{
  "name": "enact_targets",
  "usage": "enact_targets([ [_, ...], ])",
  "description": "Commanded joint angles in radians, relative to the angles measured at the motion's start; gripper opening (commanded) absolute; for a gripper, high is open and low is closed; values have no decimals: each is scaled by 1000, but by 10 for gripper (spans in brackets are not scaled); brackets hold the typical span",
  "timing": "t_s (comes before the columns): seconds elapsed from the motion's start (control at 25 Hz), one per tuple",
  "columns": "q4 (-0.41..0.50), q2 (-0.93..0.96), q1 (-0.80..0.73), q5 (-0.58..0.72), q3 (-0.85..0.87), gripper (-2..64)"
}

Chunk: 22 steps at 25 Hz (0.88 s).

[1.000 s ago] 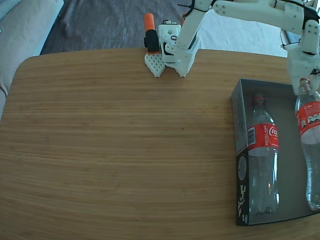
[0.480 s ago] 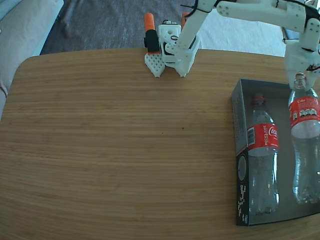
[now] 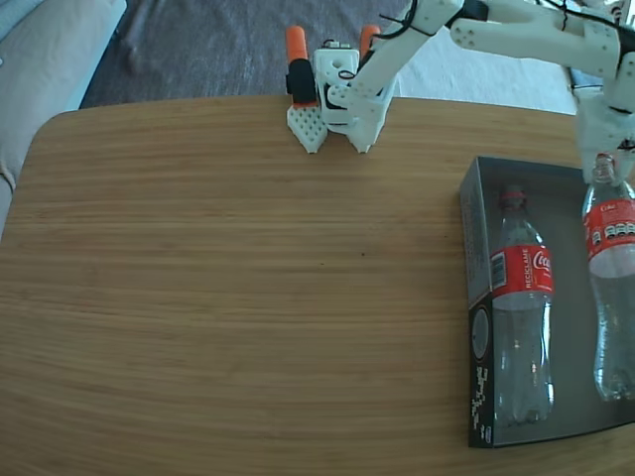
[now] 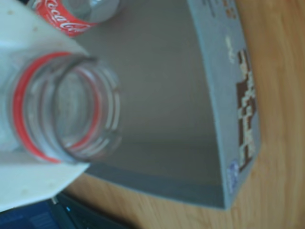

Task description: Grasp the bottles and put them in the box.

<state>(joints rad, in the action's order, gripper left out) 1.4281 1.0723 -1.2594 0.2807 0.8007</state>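
The box (image 3: 474, 260) lies at the table's right side, dark grey inside. One Coca-Cola bottle (image 3: 521, 297) lies flat in its left half, neck pointing away. My gripper (image 3: 601, 161) is shut on the neck of the second bottle (image 3: 612, 288), which slants over the box's right half with its base low near the front wall. In the wrist view the open bottle mouth (image 4: 66, 109) with its red ring sits between my white fingers (image 4: 33, 183). The box floor (image 4: 162, 86) is beyond it, and the other bottle (image 4: 71, 14) shows at the top.
The arm's base (image 3: 342, 94) with orange parts stands at the wooden table's (image 3: 248, 297) far edge. The box nearly reaches the front and right edges of the top picture. A dark blue object (image 4: 38, 219) lies beside the box in the wrist view.
The held bottle swung left over the box half a second ago and has now shifted back right a little. The gripper moved with it; the lying bottle stayed put.
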Motion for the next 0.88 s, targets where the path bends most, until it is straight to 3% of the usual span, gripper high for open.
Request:
enact_targets([
  [0.0, -9, -14, -26, 0, -104, -4],
  [0.52, 3, -126, -28, 0, -209, 3],
  [0.6, 3, -123, -28, 0, -209, 43],
  [0.72, 6, -121, -28, 0, -204, 159],
  [0.84, 26, -121, -28, 0, -207, 198],
])
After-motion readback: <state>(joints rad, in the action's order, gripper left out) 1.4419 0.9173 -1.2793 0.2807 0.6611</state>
